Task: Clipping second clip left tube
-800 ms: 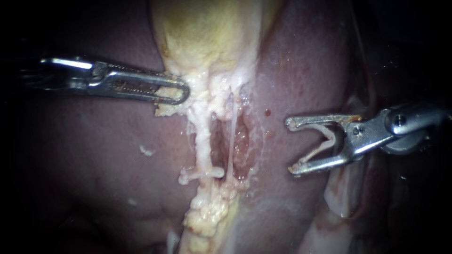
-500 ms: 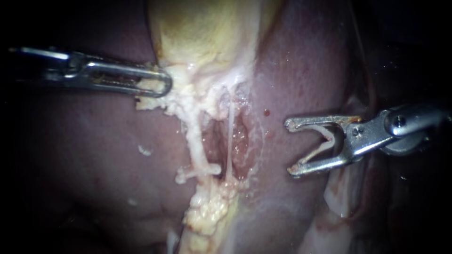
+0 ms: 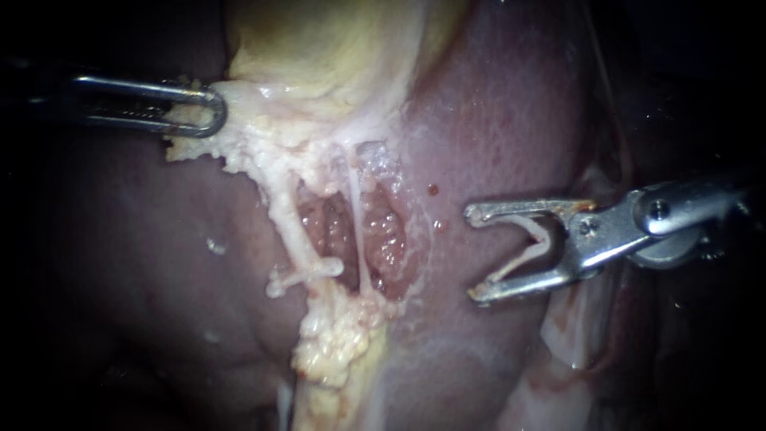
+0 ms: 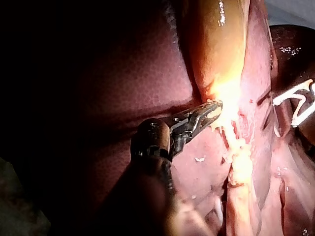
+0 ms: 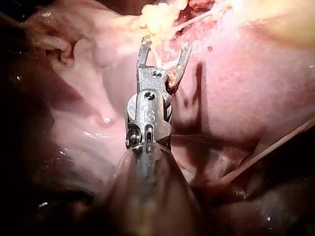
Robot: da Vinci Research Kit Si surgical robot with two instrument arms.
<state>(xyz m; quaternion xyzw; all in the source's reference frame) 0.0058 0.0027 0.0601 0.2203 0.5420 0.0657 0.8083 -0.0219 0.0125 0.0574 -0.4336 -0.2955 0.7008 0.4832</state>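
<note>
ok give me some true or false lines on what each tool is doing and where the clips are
The left tool grips tissue beside the gallbladder: true.
The left tube carries one clip: true.
The right tool is clamped on the left tube: false; it holds a loaded clip and touches no tube.
The right tube carries a clip: false; it is bare.
</note>
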